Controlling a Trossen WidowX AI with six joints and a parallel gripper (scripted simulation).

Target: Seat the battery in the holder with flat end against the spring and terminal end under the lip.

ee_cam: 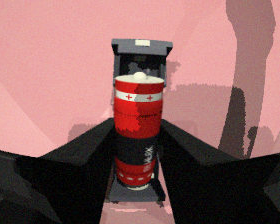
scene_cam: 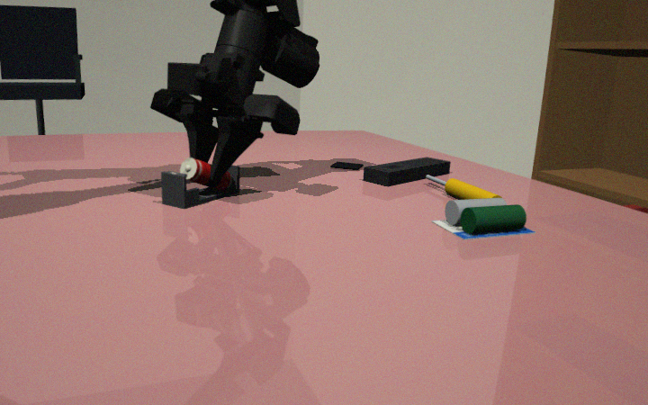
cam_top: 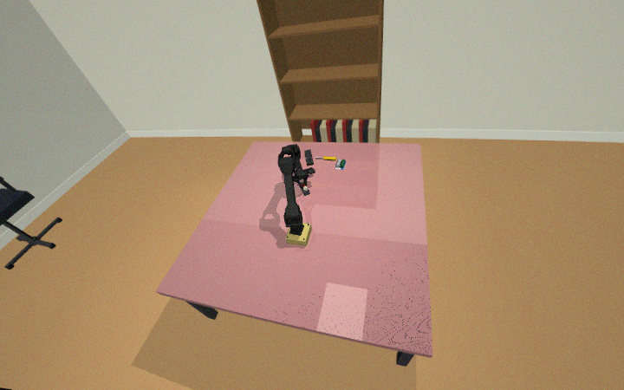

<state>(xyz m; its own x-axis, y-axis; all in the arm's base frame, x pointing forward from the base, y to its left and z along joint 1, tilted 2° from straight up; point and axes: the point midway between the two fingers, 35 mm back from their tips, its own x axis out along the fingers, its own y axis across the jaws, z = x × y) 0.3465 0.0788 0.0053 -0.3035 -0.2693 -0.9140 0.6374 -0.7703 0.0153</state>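
Gripper (scene_cam: 214,174) is clamped on the red cylindrical battery with a black band (ee_cam: 139,125), pinched around its middle. The battery is held tilted over the dark grey U-shaped plastic holder (scene_cam: 177,193) on the pink table (scene_cam: 316,301), white-capped end raised above one end wall, the other end down inside the cradle. Small marks on the label can't be read.

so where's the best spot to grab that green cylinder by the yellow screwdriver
Grip the green cylinder across its round body at mid-length, coming from above. It lies on its side, so its length runs along the table. The grey cylinder lies close behind it, leaving little room for a finger.
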